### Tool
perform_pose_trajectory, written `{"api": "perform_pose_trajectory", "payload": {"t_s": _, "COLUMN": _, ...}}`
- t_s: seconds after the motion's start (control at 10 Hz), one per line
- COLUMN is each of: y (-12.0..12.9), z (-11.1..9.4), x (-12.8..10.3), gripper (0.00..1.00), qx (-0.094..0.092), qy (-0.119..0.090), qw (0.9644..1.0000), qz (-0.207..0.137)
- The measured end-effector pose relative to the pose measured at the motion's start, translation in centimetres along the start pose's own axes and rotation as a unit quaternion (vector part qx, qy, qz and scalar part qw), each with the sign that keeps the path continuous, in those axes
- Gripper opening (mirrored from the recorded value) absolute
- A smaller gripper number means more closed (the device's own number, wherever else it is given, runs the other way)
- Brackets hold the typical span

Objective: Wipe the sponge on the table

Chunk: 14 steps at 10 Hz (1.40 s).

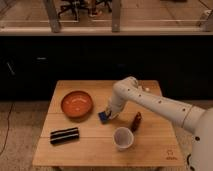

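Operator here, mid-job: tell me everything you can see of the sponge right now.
The sponge is a small blue block, soft-looking, lying on the pale wooden table near its middle. It sits just right of the orange bowl and apart from it. The end effector is down at its upper right side and hides part of it; how it holds the sponge cannot be told. Nothing else touches it.

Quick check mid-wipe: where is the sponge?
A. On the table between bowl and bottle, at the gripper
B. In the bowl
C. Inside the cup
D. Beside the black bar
A: the sponge sits on the table between the bowl and the bottle, with the gripper right at it. The cup and the bar lie apart from it.
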State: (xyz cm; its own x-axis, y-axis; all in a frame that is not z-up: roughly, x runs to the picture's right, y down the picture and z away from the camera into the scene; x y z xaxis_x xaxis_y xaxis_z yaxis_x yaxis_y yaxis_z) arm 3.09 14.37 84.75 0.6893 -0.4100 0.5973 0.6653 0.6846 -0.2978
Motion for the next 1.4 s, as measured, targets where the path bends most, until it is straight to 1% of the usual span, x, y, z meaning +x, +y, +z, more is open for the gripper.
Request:
{"api": "perform_pose_trajectory", "payload": {"t_s": 0.8, "y": -2.7, "z": -0.3, "x": 0.4, "gripper": 0.26, "qx": 0.001, "qy": 0.023, "qw": 0.9997, "qz": -0.003}}
{"api": "perform_pose_trajectory", "payload": {"t_s": 1.4, "y": -5.0, "z": 0.1, "x": -0.2, "gripper": 0.26, "qx": -0.003, "qy": 0.032, "qw": 0.9993, "qz": -0.017}}
